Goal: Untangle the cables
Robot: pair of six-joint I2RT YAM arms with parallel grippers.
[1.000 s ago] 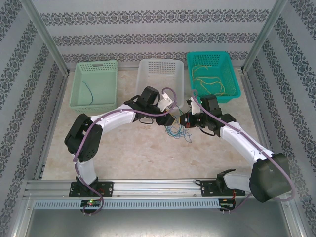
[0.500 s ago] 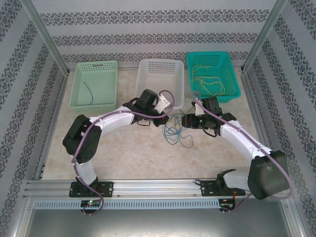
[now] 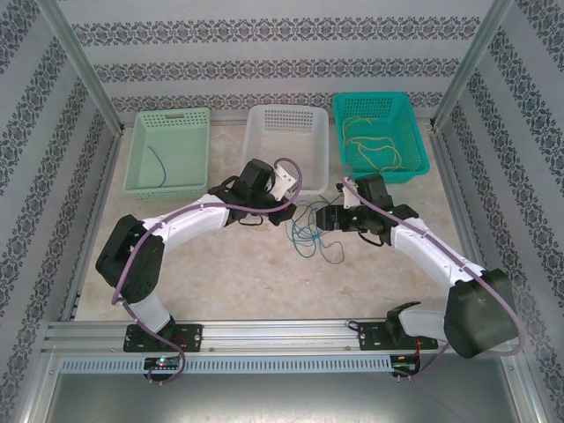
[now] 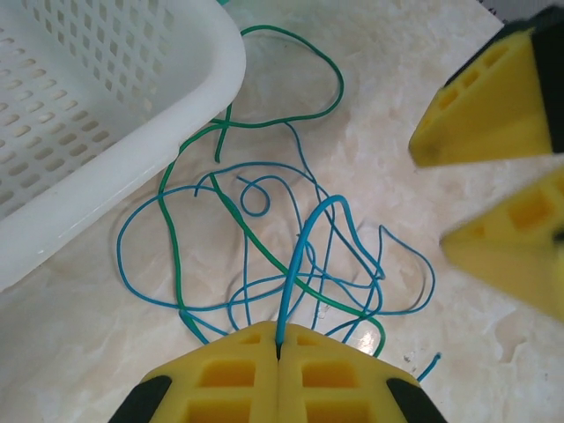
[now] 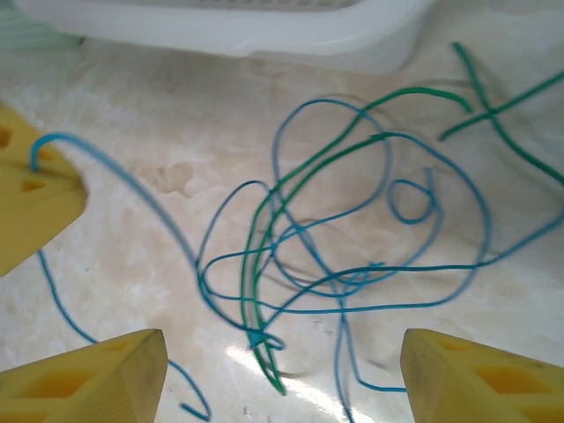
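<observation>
My left gripper [image 4: 278,339] now clamped on a blue cable [image 4: 304,236], drawn off leftward; my right gripper [image 5: 282,361] sprung open, its hold released; the cables [image 3: 308,236] spread looser between us

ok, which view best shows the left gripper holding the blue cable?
Left wrist: the left gripper is shut on the blue cable, close up. Right wrist catches it sideways at the frame edge; top external, too small to tell.

Open tabletop [image 3: 238,273] nearside of cables [image 3: 306,236], white basket [image 3: 286,141] crowding behind them
</observation>
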